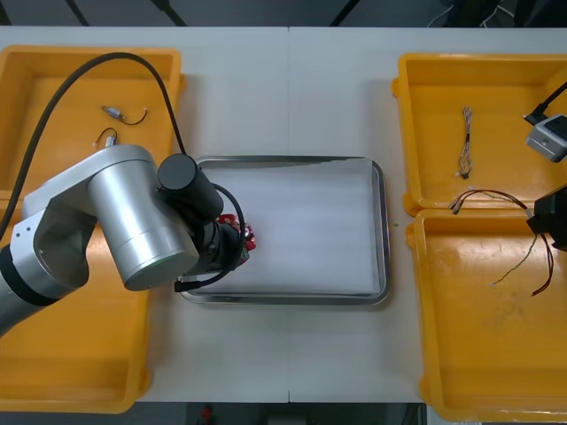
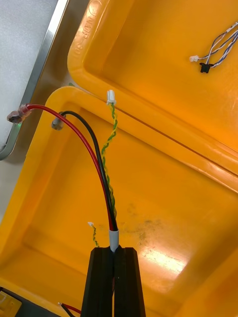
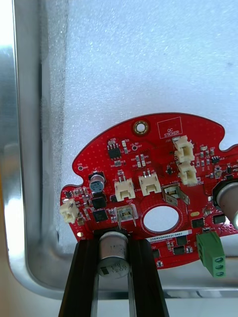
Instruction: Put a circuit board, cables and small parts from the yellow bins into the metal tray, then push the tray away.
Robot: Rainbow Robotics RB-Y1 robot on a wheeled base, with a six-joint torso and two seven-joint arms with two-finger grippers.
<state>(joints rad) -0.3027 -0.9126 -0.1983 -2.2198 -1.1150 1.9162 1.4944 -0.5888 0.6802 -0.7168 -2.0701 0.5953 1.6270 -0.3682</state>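
Plainly early: on the table (image 1: pixel 292 354), the metal tray (image 1: pixel 380 230) carries only the circuit board (image 3: pixel 148 168), low at its left edge, clamped in the left claw (image 3: pixel 114 245). The right claw (image 2: pixel 114 252) hangs over the near right yellow bin (image 1: pixel 478 372), pinching a cable bundle (image 2: pixel 94 153). Small metal parts (image 1: pixel 112 112) and the push remain.

Circuit board (image 1: pixel 243 234) at left rim of tray (image 1: pixel 292 299); bins (image 1: pixel 53 80) on either side.

Light table (image 1: pixel 292 354) with a seam (image 1: pixel 289 88) down its middle, dark floor (image 1: pixel 266 11) beyond its far edge
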